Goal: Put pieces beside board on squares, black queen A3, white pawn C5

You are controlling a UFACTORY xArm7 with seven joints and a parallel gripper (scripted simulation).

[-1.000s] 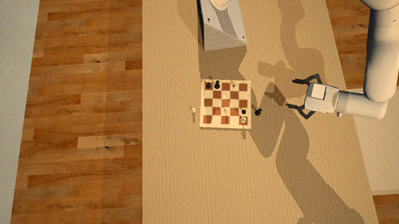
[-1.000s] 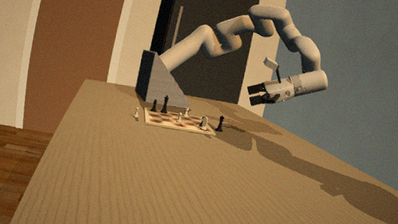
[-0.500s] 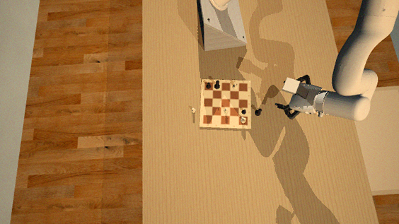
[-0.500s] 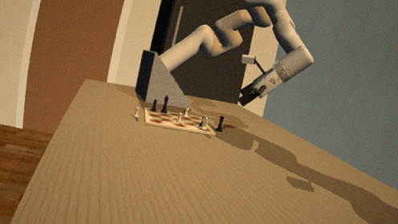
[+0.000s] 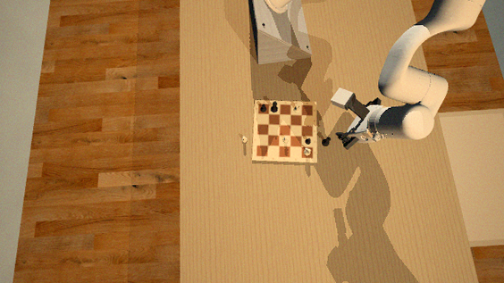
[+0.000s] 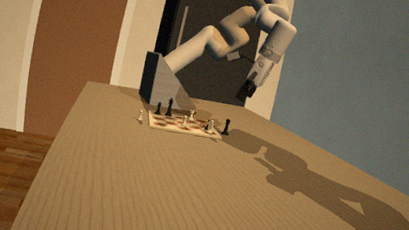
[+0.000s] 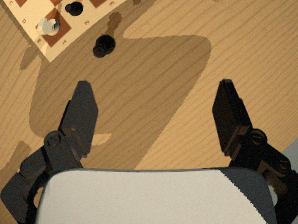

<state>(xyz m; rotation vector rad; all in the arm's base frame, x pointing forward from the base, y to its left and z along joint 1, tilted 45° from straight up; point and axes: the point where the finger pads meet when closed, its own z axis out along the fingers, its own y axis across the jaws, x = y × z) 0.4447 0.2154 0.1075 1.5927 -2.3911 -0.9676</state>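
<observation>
The chessboard (image 5: 269, 155) lies flat on the wooden counter (image 5: 252, 238), in front of the arm's grey pedestal (image 5: 270, 49). The board is a small five-by-five grid of light and brown squares. Its edge markings are too small to read in any view, and no brand or label is legible anywhere.

The black queen (image 5: 325, 141) stands upright on the counter just beside the board's edge on the arm's side, off the board. The white pawn (image 5: 244, 139) stands upright on the counter just beside the opposite edge, also off the board.

On the board, two black pieces (image 5: 268, 107) occupy adjacent squares at one corner of the far row. A white piece (image 5: 308, 151) stands in the near corner closest to the black queen, with a further black piece (image 5: 307, 141) on the square next to it.

The gripper (image 5: 347, 140) hangs above the counter near the black queen, angled downward. Its two dark fingers are spread wide, with nothing between them. In the wrist view, the black queen appears ahead of the gripper, toward the left finger.
</observation>
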